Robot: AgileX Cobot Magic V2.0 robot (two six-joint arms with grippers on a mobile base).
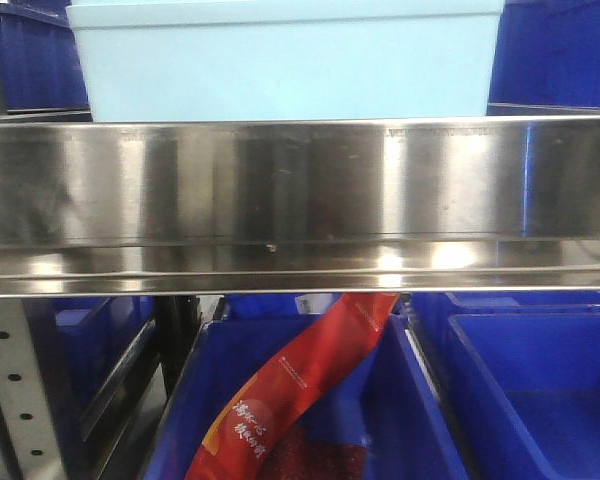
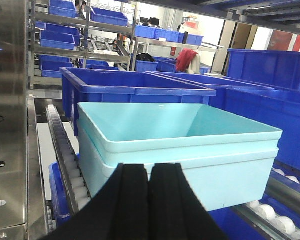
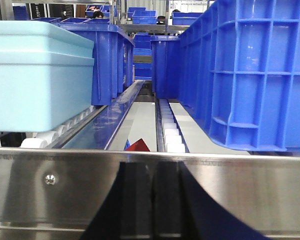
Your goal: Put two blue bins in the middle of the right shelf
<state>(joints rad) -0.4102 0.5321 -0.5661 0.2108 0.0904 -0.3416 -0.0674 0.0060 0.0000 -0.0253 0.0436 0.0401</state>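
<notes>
Two light blue bins point(image 2: 190, 150), nested one in the other, are seen resting on the shelf rollers point(image 2: 65, 155) at the front edge, just behind the steel rail point(image 1: 300, 190). A dark blue bin point(image 2: 135, 90) is set right behind them. Left hand point(image 2: 150, 200) is pressed together w/ nothing between, just before the bins. Right hand point(image 3: 152, 200) is likewise closed, empty, near the rail, beside a large blue crate point(image 3: 250, 75).

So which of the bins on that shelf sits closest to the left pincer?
The pale turquoise nested bins, directly ahead of the left pincer; the dark blue bins stand behind and beside them.
</notes>
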